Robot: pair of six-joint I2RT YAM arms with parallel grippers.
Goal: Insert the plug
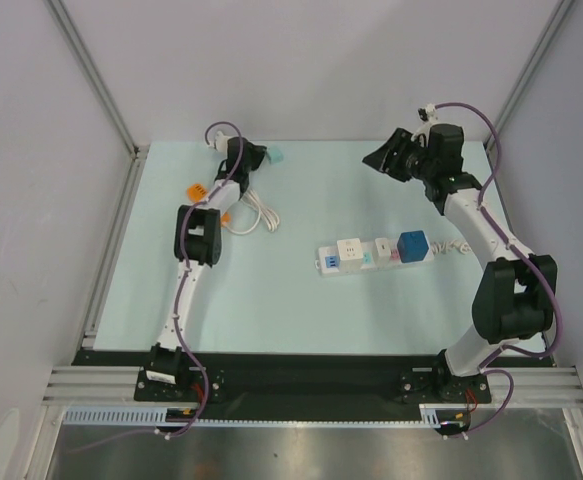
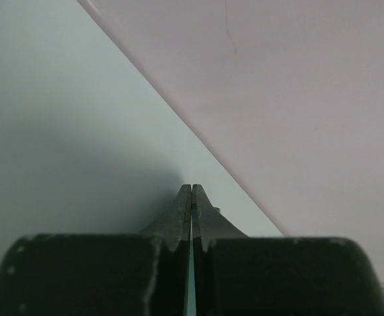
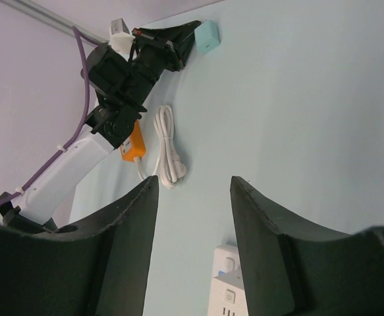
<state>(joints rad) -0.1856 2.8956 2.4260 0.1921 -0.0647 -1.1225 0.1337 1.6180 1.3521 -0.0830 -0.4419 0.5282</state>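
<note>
Starting w/ top view: long white multi-socket power strip lies mid-worktop, already carrying white cube adapters plus a blue cube adapter, so few sockets look free. Orange block-shaped plug w/ its looped white cord sits far left, partly under the left arm and well apart from the strip; not picked up yet. Left arm reaches beyond it toward the back wall, its head just beside a small teal cube. Right arm is raised at far right, head turned left across the worktop, prob. for an overview. Left wrist view: left jaws pressed together, fingertips touching, nothing between them. Only pale worktop and wall ahead, so they're aimed away from the plug. Right wrist view: right jaws spread wide and empty, framing the left arm, teal cube, orange plug w/ cord, and the strip's near end low in frame. Judgement: task barely begun. Left arm is closer, so it likely needs to back up, open and take the plug.
</note>
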